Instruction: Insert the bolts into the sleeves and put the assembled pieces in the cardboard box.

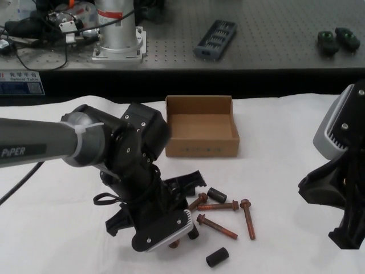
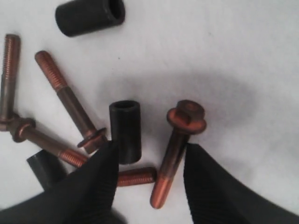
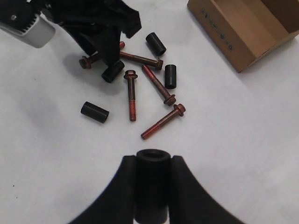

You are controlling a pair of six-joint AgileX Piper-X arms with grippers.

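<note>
The left gripper point(image 2: 149, 186) hangs low over the scattered bolts point(image 1: 225, 206) on the white cloth point(image 1: 274, 171), with its fingers wide apart. One bolt point(image 2: 175, 158) lies between them, its head pointing away from the gripper. A black sleeve point(image 2: 125, 130) lies just beside one finger point(image 2: 93, 186). The right gripper point(image 3: 153, 165), well apart from the bolts, clamps a second sleeve point(image 3: 152, 191) between its fingers. The cardboard box point(image 1: 202, 149) stands behind the bolts.
</note>
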